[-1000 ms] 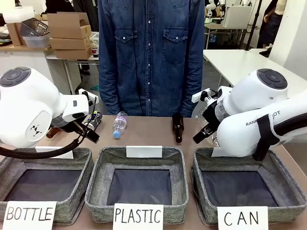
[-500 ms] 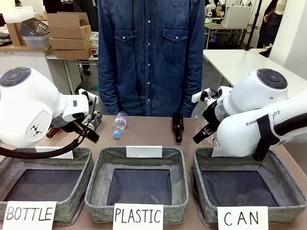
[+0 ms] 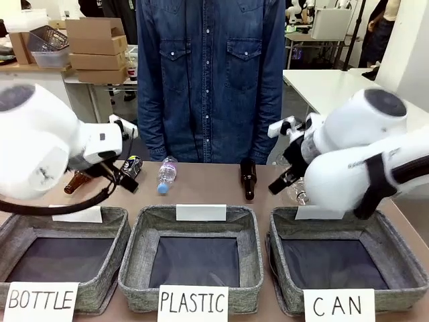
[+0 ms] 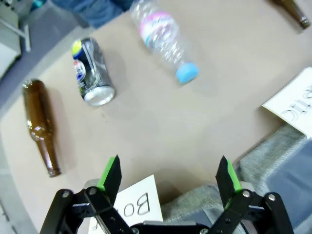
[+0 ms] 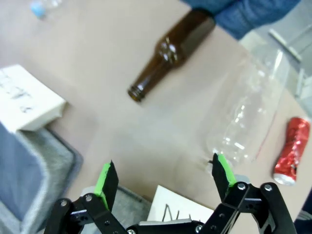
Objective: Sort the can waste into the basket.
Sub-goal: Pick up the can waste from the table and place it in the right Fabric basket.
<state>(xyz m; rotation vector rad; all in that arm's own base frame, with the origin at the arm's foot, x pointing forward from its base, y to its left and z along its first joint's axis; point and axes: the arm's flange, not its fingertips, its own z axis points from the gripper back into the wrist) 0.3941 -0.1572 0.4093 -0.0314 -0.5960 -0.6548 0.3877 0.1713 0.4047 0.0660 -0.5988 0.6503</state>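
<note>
Front view: both arms are blurred and shifted since a second ago, so rising is judged begun. The left gripper [image 4: 168,171] and right gripper [image 5: 163,174] are held spread, empty. The dark can [image 4: 92,73] and red can [image 5: 291,151] are left lying on the bench [image 4: 195,126]; the basket [image 3: 285,282] is unfilled.

A brown bench [image 3: 201,191] carries the loose items, and a person in a dark blue denim shirt [image 3: 211,74] stands at its far edge. A clear plastic bottle with a pink label and blue cap [image 3: 166,174] lies on its side, cap toward the near side. To its right lies a brown glass bottle [image 3: 249,179], neck toward the baskets. Another brown glass bottle [image 4: 41,126] lies at the bench's left end. A crumpled clear plastic bottle [image 5: 248,112] lies at the right end. Nearer the camera sit a grey woven-fabric basket signed "PLASTIC" [image 3: 134,241] and a like basket signed "BOTTLE" [image 3: 119,231]. Stacked cardboard boxes [image 3: 97,43] stand far behind.
</note>
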